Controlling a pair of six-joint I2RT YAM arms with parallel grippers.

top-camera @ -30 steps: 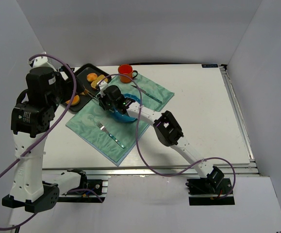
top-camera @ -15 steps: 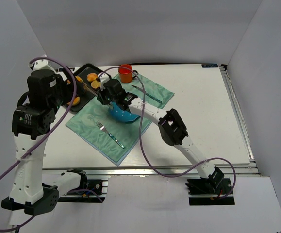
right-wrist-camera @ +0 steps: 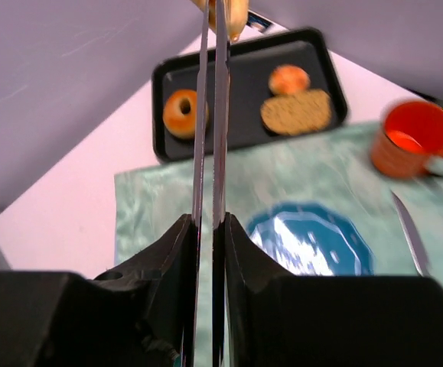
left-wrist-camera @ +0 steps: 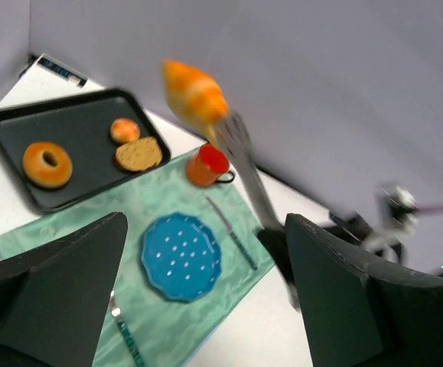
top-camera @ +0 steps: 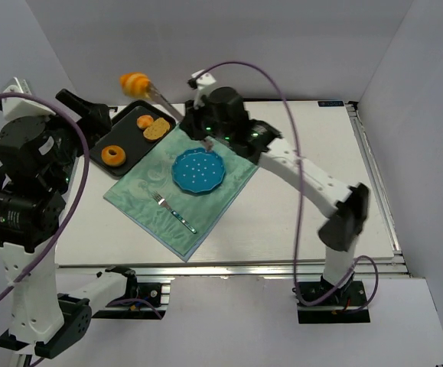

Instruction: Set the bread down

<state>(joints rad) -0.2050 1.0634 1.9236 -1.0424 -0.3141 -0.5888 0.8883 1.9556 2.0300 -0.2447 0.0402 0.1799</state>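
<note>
**First:** On the white table (top-camera: 320, 168), what takes up the most room?

**Second:** The green placemat (top-camera: 141, 195), lying askew. The black tray (top-camera: 133, 141) sits right against its far left side.

**First:** And what is on the mat?

**Second:** The blue plate (top-camera: 198, 170) with nothing on it, and the red cup (left-wrist-camera: 207, 164) beyond it. The fork (top-camera: 171, 210) lies on the near side of the plate and the knife (left-wrist-camera: 229, 229) on its right.

**First:** What does the tray carry?

**Second:** It carries a donut (top-camera: 114, 155), a flat bread slice (top-camera: 157, 130) and a small bun (top-camera: 142, 121) just beside the slice.

**First:** Where is the croissant (top-camera: 135, 80)?

**Second:** It is up in the air, pinched at the tip of long metal tongs (left-wrist-camera: 240, 153). From above it shows against the back wall, past the tray's far edge, well apart from the plate.

**First:** Who holds the tongs?

**Second:** The right gripper (right-wrist-camera: 206, 225) does, its jaws clamped tight on the two blades.

**First:** And the left gripper (left-wrist-camera: 206, 218)?

**Second:** Its jaws stand wide apart with nothing between them.

**First:** Can any writing be read?

**Second:** Only a small label (top-camera: 330, 103) shows at the table's far edge, and it is too small to read.
</note>
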